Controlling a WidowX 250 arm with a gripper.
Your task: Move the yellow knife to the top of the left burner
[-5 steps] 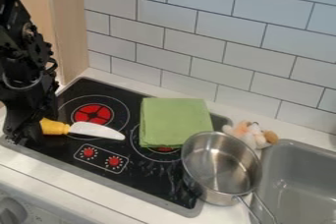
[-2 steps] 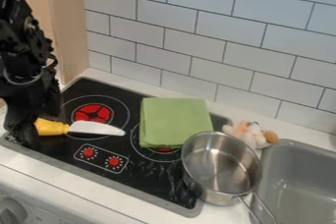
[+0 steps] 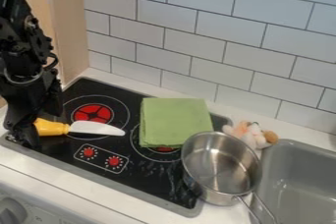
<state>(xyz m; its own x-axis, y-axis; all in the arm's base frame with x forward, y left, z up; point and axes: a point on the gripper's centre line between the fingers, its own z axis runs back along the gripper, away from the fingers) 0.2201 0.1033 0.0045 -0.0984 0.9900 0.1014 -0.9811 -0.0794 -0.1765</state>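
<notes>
Black glass stove top [image 3: 154, 181] stretches below the tiled wall [image 3: 216, 36], and the yellow knife [image 3: 52, 128] lies on it just to the right of the gripper [image 3: 25, 135] in view, handle end against or right beside the claw. How far open the claw is, or whether it has hold of the handle, I cannot tell. The knife's long axis runs roughly sideways, blade pointing away from the claw, across the near part of the left burner [image 3: 93, 113]; the coming move probably calls for a short shift toward the wall.
</notes>
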